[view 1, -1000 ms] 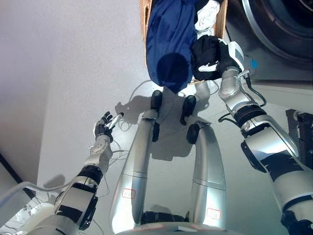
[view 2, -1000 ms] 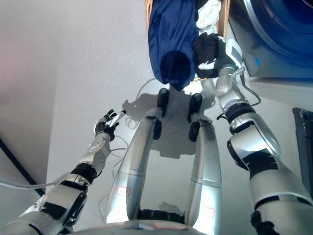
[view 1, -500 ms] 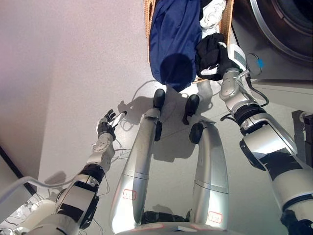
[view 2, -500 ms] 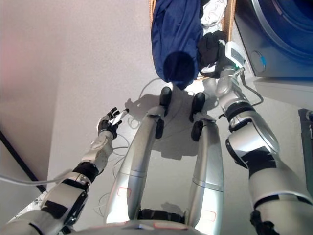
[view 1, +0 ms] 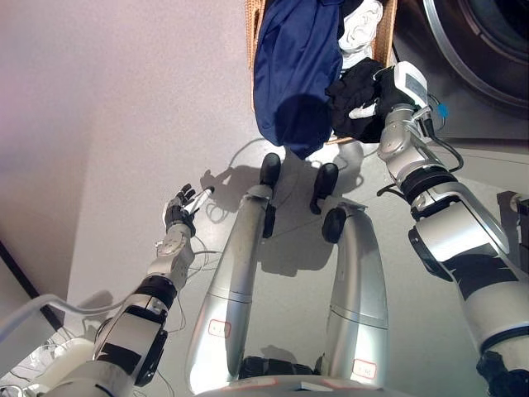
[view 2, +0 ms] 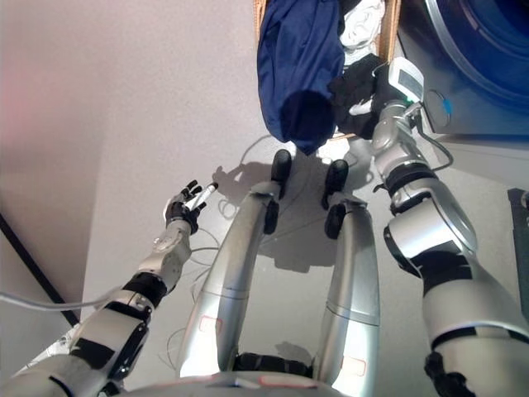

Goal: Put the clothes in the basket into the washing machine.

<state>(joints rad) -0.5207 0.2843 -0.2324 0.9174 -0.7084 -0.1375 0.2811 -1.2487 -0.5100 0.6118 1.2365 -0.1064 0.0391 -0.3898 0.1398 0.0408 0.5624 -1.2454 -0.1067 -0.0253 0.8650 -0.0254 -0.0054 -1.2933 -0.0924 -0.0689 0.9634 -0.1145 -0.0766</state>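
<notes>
Pale grey floor [view 1: 124,124] filled most of both views, with one wicker basket [view 1: 251,33] standing at the top edge and the washer [view 1: 479,50] just beside it on the right, its round drum opening partly in view. Three pieces of clothing showed at the basket: a large blue garment [view 1: 293,74] spilled over the near rim and hung down toward the floor, a white cloth [view 1: 361,25] lay inside near the right wall, and a black garment [view 1: 355,95] sat bunched at the near right corner, over the rim.

On the right, the arm reached up from the lower right, bent at the elbow, its wrist level with the basket's near right corner. The right hand [view 1: 376,103] was sunk into the black garment, dark against dark, with a white fingertip showing across the cloth; whether its fingers were curled round the cloth could not be told.

On the left, the arm stretched forward low over the floor, well apart from the basket. The left hand [view 1: 180,208] hung there with its fingers spread and fairly straight, holding nothing
</notes>
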